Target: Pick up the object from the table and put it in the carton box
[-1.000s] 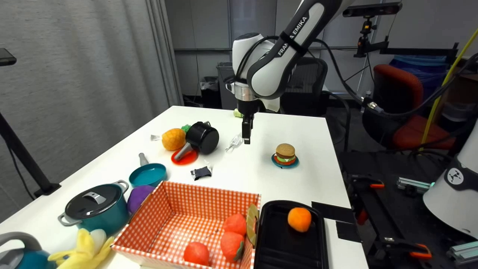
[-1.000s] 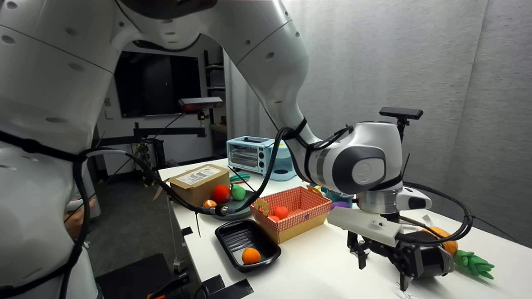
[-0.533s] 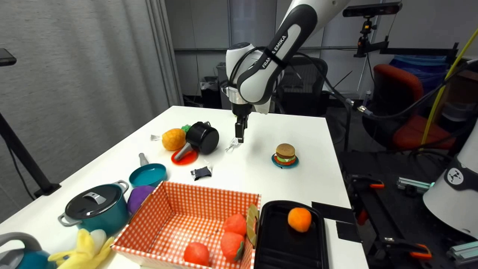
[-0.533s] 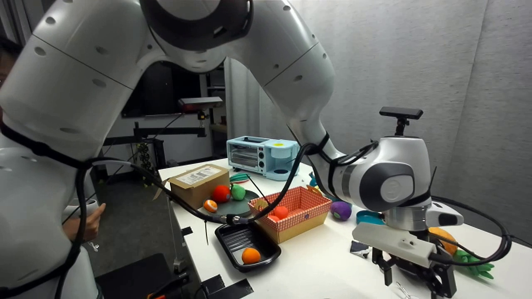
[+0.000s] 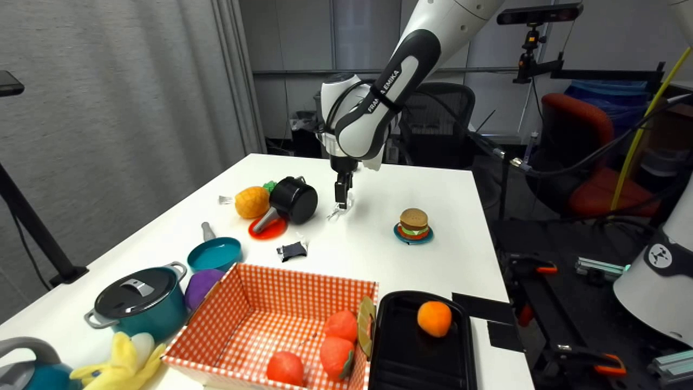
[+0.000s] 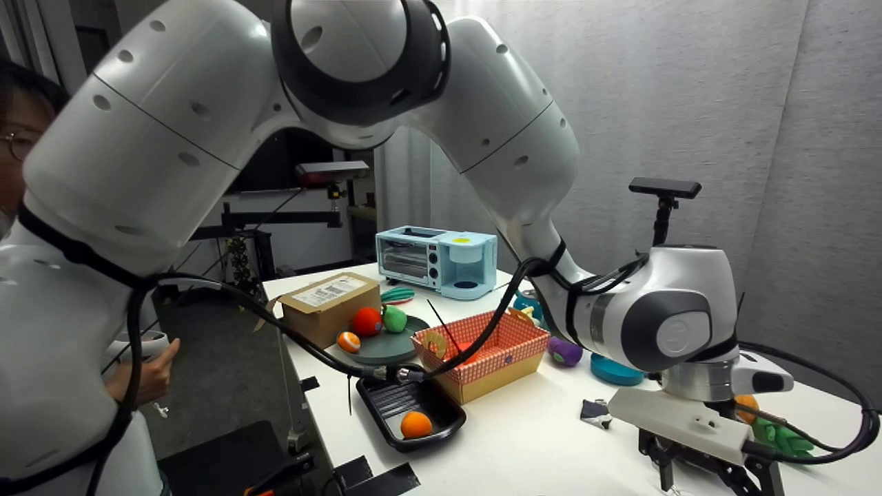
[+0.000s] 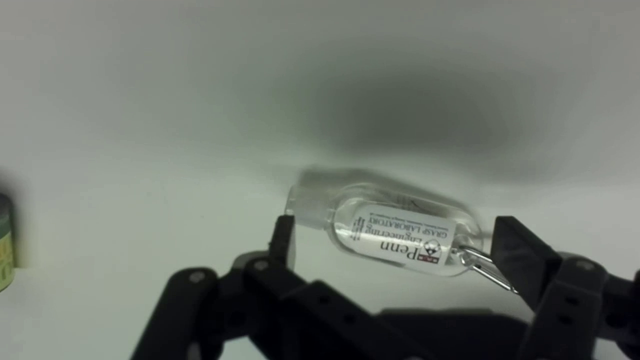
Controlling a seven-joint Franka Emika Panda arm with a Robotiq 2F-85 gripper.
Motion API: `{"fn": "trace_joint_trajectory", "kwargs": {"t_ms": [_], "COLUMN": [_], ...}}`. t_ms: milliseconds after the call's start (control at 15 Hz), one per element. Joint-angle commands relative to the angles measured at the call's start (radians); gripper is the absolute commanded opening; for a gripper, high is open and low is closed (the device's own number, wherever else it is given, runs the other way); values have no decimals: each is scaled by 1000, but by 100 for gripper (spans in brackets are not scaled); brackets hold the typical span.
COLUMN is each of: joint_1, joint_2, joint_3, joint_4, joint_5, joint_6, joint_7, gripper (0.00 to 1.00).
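A small clear bottle [image 7: 395,232] with a white printed label and a metal clip lies on its side on the white table. In an exterior view the bottle [image 5: 338,212] is partly hidden behind the fingertips. My gripper [image 7: 395,222] is open above it, with one finger near the cap end and one over the clip end. The gripper also shows low in both exterior views [image 5: 342,206] [image 6: 720,488]. The carton box [image 5: 308,287], red-orange and white checkered, stands well away from the gripper with several red-orange round items inside. It also shows in an exterior view [image 6: 506,379].
A black saucepan [image 5: 296,201] lies beside the bottle. A toy burger [image 5: 414,222] and a dark packet [image 5: 292,250] are on the table. A black bin [image 5: 422,363] with an orange [image 5: 434,318] adjoins the carton box. A brown cardboard box [image 6: 331,310] stands further off.
The arm has moved sideways toward the saucepan's side, and the gripper is now over the bottle. The gripper has stayed open. The bottle, box and other items have not moved.
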Motion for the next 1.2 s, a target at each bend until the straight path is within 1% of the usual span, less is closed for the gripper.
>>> {"fn": "trace_joint_trajectory", "kwargs": {"t_ms": [0, 200, 533, 867, 1133], "joint_1": [-25, -36, -92, -108, -104], "joint_2": [44, 55, 57, 65, 72], "joint_3": [25, 44, 113, 121, 114], "joint_4": [74, 95, 135, 174, 188], "joint_5": [-12, 2, 27, 4, -7], "joint_6": [-41, -78, -251, -366, -398], "joint_7": [-30, -46, -186, -298, -351], "gripper": [100, 100, 100, 100, 100]}}
